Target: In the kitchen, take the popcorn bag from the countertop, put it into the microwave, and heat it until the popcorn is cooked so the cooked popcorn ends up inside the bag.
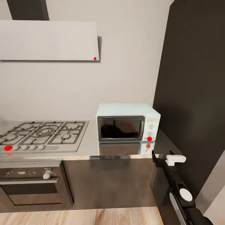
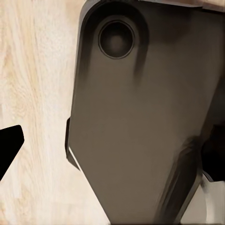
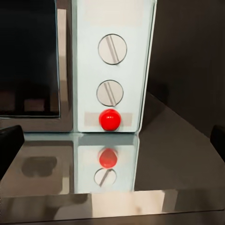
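A kitchen seen from the robot's head camera. A glossy grey steel bench [image 1: 90, 143] runs along a pale wall, over dark cabinet fronts. The microwave [image 1: 127, 122], small, boxy and pale mint-blue, stands at the right end of the bench, close to the back wall, beside a tall dark cabinet [image 1: 193, 93]. Its dark glass door [image 1: 120, 128] is shut. A white side panel holds two round knobs [image 3: 112, 49] one above the other, with a red button [image 3: 109, 119] beneath them; the button and lower knob reflect in the shiny bench top.

A gas hob [image 1: 40, 135] is set into the left part of the bench, with a row of pale knobs and one red knob at its front edge. Below it sits a built-in steel oven [image 1: 31, 184] with a handle bar. A flat pale extractor hood [image 1: 48, 40] hangs on the wall above the hob, with a small red dot at its lower right corner. The floor is light wood.

The right gripper [image 1: 155, 156] is raised at the front right corner of the bench, just in front of the microwave's control panel and apart from it. In the right wrist view its dark fingertips [image 3: 10, 145] sit at opposite edges of the picture, so the jaws are spread wide and hold nothing.

The left wrist view looks down past a dark grey part of the robot's body [image 2: 140, 122] onto the wood floor [image 2: 37, 93], with one black fingertip [image 2: 8, 147] at the edge; I cannot tell whether those jaws are released or clenched.
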